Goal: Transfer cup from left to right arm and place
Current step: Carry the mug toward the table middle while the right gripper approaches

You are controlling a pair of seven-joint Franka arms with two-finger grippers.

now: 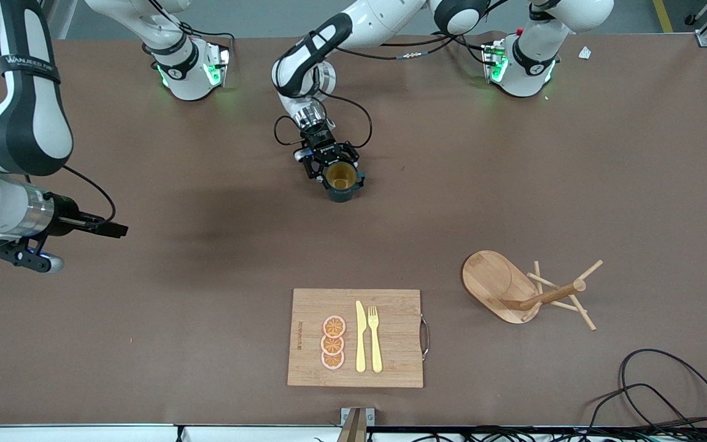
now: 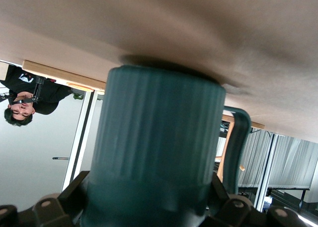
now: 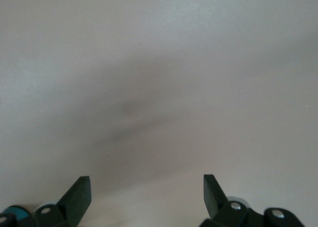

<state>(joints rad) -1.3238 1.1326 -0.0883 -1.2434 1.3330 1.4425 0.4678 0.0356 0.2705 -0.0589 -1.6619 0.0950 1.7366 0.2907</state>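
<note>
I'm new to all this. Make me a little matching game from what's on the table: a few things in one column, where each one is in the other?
Things:
1. cup
2. fork
3. wooden peg rack
4. right gripper

Places:
A. on the cutting board
B. open, over bare table
C. held by the left gripper
D. tipped over on the table

Pairs: 1-C, 2-A, 3-D, 4-B
</note>
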